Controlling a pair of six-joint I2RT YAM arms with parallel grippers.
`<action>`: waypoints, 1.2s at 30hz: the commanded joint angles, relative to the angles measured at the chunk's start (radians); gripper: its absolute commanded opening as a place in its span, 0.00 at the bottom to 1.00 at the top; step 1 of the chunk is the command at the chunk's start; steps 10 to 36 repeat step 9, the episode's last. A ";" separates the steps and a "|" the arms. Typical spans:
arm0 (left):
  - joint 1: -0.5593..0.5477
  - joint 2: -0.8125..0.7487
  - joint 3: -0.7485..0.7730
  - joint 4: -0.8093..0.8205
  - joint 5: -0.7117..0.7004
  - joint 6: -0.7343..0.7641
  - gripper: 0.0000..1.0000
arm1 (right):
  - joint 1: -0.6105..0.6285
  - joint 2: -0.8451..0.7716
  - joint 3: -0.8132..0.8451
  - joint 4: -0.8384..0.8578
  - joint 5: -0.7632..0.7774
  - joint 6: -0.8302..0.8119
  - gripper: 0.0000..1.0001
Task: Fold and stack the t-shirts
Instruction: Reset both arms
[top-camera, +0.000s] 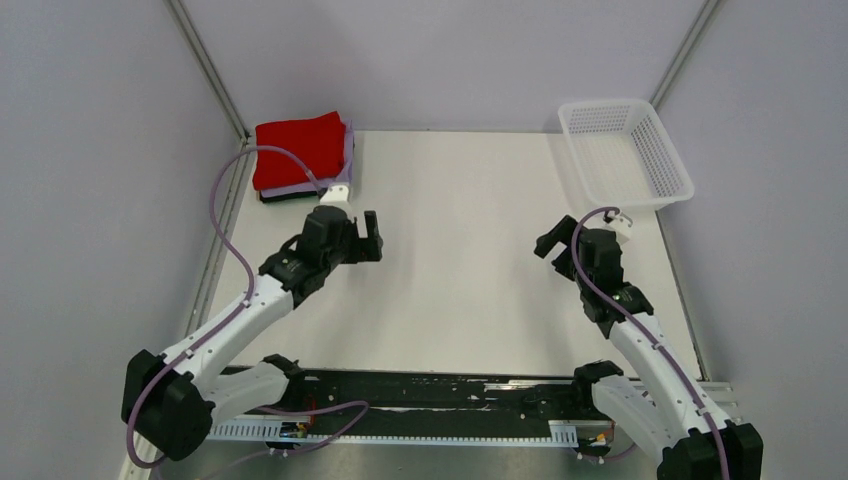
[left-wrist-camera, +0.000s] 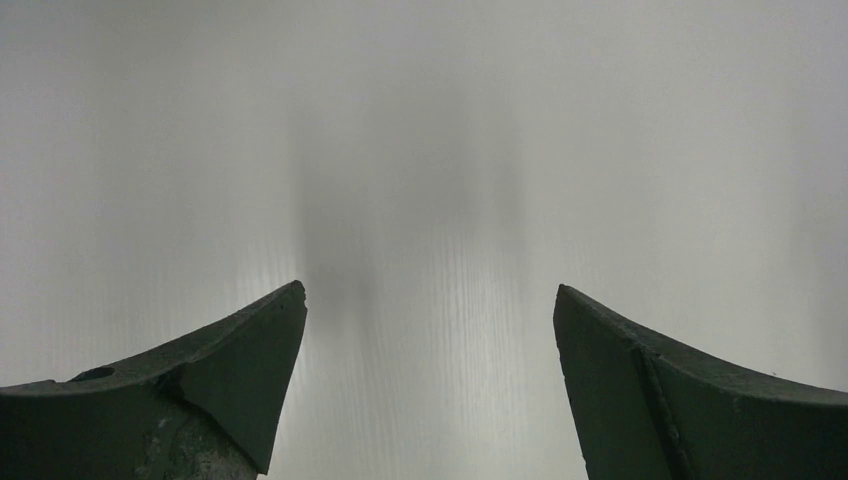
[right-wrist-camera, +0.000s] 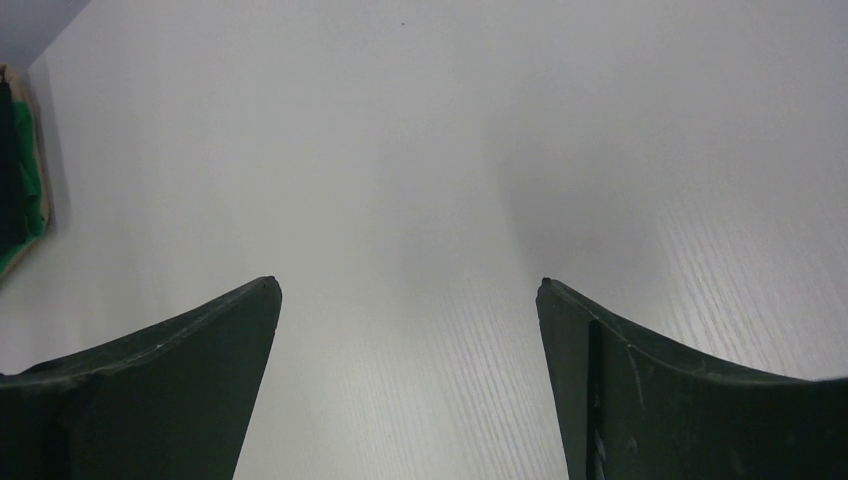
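Observation:
Three folded t-shirts lie in one stack at the back left corner of the table. The red one (top-camera: 300, 148) is on top, the lavender one (top-camera: 347, 165) shows under it, and the dark one (top-camera: 283, 197) is at the bottom. My left gripper (top-camera: 372, 240) is open and empty over bare table, just in front and to the right of the stack; the left wrist view (left-wrist-camera: 430, 300) shows only tabletop between its fingers. My right gripper (top-camera: 550, 250) is open and empty at mid right, with bare table between its fingers in the right wrist view (right-wrist-camera: 408, 290).
A white mesh basket (top-camera: 670, 165) stands at the back right corner, with nothing in it. A sliver of dark green and black (right-wrist-camera: 18, 190) shows at the left edge of the right wrist view; I cannot tell what it is. Grey walls enclose the table.

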 joint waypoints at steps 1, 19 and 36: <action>-0.029 -0.119 -0.124 0.041 -0.081 -0.047 1.00 | -0.006 -0.042 -0.025 -0.009 0.032 0.048 1.00; -0.029 -0.245 -0.151 -0.023 -0.151 -0.030 1.00 | -0.006 -0.065 -0.049 -0.008 0.046 0.051 1.00; -0.029 -0.245 -0.151 -0.023 -0.151 -0.030 1.00 | -0.006 -0.065 -0.049 -0.008 0.046 0.051 1.00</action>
